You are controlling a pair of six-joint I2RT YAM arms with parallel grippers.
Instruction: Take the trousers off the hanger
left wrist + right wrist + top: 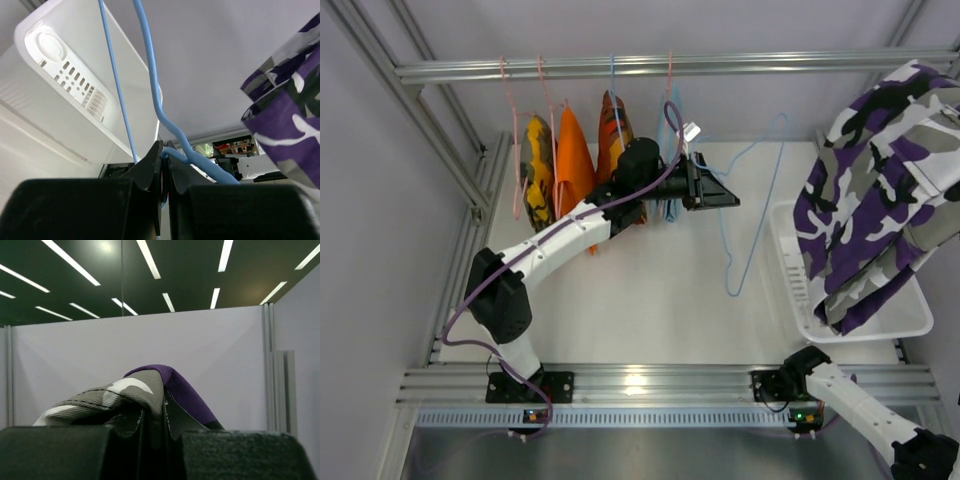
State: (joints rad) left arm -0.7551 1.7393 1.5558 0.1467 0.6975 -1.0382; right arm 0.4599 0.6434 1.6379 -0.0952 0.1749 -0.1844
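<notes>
Trousers [880, 190]: bunched in right gripper [162, 412], pinched tight, raised over white bin [785, 262].
Left gripper [163, 165]: clamped on hanger [153, 85] wire.
Edges: hanger hangs near bin rim, not touching.

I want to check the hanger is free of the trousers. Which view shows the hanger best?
Top external: nearly the whole hanger shows, held by the left gripper, apart from the trousers. Left wrist shows only part of its wire, clamped. Right wrist shows none of it.
</notes>
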